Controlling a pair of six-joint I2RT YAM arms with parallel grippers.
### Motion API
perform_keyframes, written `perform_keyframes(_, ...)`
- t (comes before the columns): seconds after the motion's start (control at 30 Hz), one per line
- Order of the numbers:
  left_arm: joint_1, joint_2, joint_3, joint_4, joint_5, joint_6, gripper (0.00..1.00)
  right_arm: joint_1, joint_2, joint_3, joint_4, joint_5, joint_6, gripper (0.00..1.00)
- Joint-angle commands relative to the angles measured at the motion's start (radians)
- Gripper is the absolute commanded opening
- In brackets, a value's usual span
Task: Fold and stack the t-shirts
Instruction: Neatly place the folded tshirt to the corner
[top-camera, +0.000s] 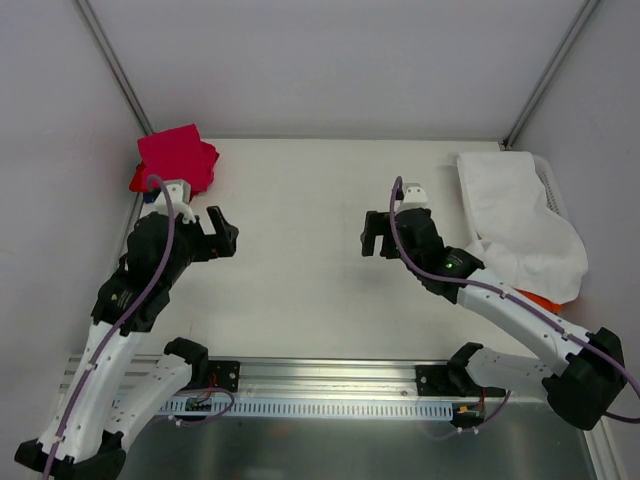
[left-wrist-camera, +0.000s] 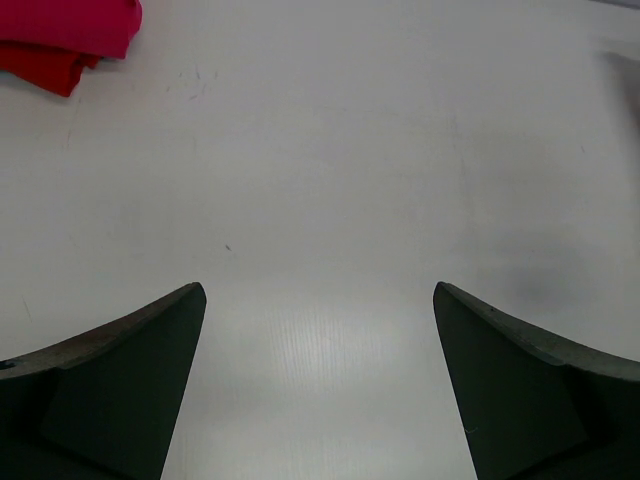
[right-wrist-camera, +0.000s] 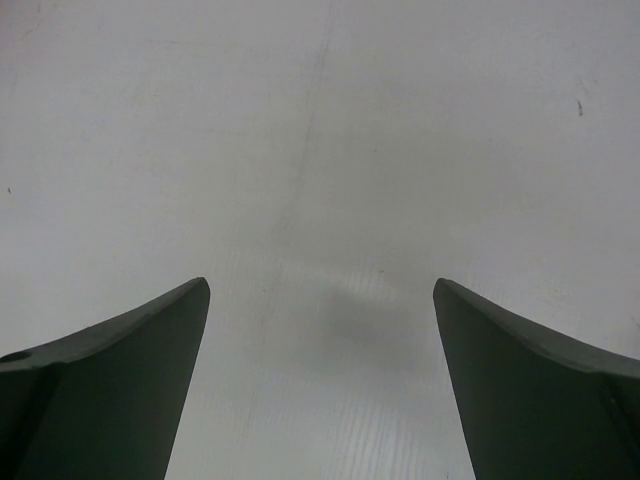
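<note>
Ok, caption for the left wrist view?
Open left gripper above the table; crimson-pink t-shirt atop a red one at top left.

There were two pincers, the left pincer (top-camera: 222, 238) and the right pincer (top-camera: 372, 238). I counted one crimson-pink t-shirt (top-camera: 178, 158), one red t-shirt (top-camera: 140, 181) and a blue sliver (top-camera: 147, 197), perhaps a third. There was one white cloth (top-camera: 520, 215) and one basket (top-camera: 553, 185)
</note>
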Motion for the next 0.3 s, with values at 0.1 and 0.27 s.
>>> perform_keyframes(0.1, -0.002, -0.128, -0.077, 0.039, 0.031, 0.023, 0.99, 0.073, -0.072, 0.092, -0.183, 0.203, -0.069, 0.99)
perform_keyframes(0.27, 0.001, -0.123, -0.087, 0.056, 0.106, 0.036, 0.99, 0.097, -0.101, 0.06, -0.222, 0.183, -0.049, 0.99)
